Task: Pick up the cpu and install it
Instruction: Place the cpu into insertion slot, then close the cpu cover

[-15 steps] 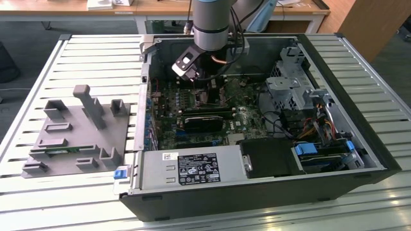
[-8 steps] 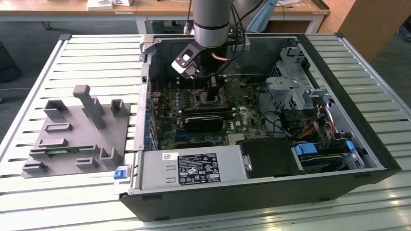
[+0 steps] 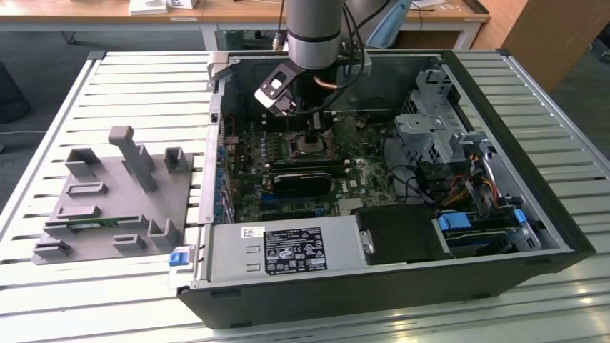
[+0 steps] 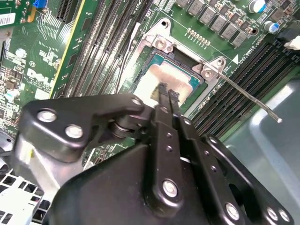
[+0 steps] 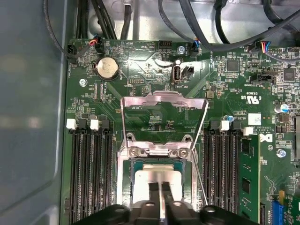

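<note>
A robotics lab or workshop: an open computer case (image 3: 381,293) lies on a slatted metal workbench (image 3: 143,93), with wooden desks (image 3: 248,11) behind.

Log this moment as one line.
gripper: above cpu, jaws shut | cpu: lying flat in socket | load plate: raised open | contact: cannot tell

Claw (image 4: 167,93), fingers (image 4: 162,119) together, at the cpu (image 4: 151,78) lying in its socket (image 4: 206,71)

a: any text?
b: printed label (image 3: 296,251) on the grey power supply (image 3: 228,250), too small to read. white silkscreen marks across the motherboard (image 5: 140,65), and a barcode sticker (image 4: 6,18) at its edge. little legible.
</note>
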Robot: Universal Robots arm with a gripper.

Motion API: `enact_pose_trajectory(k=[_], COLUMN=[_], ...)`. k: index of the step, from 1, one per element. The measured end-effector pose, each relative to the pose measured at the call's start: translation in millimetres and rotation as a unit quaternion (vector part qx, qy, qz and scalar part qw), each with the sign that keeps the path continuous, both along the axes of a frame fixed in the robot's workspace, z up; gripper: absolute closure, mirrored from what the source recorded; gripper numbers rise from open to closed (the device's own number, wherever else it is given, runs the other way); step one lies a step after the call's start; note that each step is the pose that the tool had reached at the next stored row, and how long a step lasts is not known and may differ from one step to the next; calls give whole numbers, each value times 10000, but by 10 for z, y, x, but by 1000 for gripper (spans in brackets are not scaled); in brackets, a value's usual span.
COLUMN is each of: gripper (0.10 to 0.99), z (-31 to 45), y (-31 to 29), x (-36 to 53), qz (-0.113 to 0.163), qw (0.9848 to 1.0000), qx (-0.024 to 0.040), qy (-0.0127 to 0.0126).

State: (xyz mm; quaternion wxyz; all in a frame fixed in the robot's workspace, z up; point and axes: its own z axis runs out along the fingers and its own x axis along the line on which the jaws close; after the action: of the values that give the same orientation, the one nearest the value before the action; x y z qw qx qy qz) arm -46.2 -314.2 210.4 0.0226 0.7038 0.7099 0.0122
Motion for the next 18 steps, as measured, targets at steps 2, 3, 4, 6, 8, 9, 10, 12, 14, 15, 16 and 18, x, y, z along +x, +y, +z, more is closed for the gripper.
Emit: enact_pose_trajectory(k=[2,3,4,6,8,9,10,12,14,15,16,18], gripper=[961,980,980,980,980,980,980,980,980,980,980,980], z=[2,5,9,13,22,25,29,39,49,55,62,87], y=[0,0,-1,0,0,0,0,0,0,0,0,0], x=[0,0,0,0,0,0,0,0,0,0,0,0], qz=[0,0,0,0,0,0,0,0,0,0,0,0], qw=[10000,10000,10000,10000,10000,10000,10000,10000,10000,10000,10000,10000], qx=[-1,-2,-3,-2,-2,-2,-2,-2,-2,-2,-2,-2], qy=[1,2,2,1,1,1,1,1,1,2,1,2])
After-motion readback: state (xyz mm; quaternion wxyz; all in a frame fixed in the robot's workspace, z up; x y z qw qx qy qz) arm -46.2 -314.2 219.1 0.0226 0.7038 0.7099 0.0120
